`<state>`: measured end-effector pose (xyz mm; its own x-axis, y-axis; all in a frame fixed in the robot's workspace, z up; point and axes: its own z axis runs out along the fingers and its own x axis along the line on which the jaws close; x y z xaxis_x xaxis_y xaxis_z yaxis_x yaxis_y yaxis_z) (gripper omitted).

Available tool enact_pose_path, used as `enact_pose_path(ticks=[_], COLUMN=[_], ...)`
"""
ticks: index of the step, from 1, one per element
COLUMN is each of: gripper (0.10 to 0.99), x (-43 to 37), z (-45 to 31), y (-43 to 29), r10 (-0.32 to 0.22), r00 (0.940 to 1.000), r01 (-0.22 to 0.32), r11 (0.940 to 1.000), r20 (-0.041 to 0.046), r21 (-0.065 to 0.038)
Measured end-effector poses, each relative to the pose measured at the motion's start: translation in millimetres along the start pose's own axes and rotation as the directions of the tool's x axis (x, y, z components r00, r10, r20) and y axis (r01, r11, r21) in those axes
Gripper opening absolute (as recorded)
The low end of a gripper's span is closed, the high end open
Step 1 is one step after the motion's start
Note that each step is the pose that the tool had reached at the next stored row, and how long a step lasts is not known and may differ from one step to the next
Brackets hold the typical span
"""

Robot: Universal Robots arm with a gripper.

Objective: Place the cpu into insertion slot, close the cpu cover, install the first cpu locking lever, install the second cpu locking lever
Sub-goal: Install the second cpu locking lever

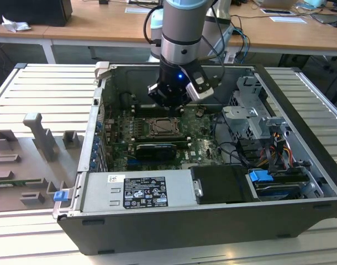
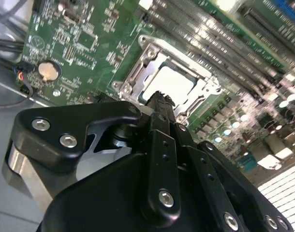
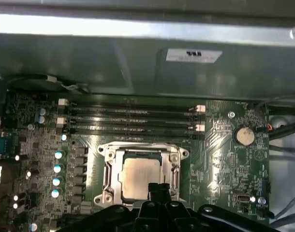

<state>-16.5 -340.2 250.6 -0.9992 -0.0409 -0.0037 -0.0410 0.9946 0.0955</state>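
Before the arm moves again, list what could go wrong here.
1. The end effector hangs right at the edge of the cpu lying in the insertion slot; a sideways nudge could shift the chip or scrape the socket.
2. The memory slots run close beside the socket, so a swing that way might strike them.

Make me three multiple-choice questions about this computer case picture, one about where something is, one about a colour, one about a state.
1. Where is the cpu?
A. in the insertion slot
B. on the grey tray outside the case
C. on the power supply

2. What colour is the circuit board?
A. red
B. green
C. white

3. How does the cpu cover stand?
A. tilted straight up
B. removed from the board
C. lying down around the chip

Answers: 1 A, the pale chip sits inside the insertion slot in both wrist views, just beyond the gripper. 2 B, the board is green. 3 C, the metal frame lies flat around the chip.
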Motion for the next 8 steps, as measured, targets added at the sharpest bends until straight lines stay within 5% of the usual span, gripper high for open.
enact_pose_path(ticks=[8], gripper=[0.106], x=[0.8], z=[-1.4], y=[-18.9], r10=[0.000], r00=[1.0000], r01=[0.000], r11=[1.0000], r20=[-0.0037], r21=[-0.002])
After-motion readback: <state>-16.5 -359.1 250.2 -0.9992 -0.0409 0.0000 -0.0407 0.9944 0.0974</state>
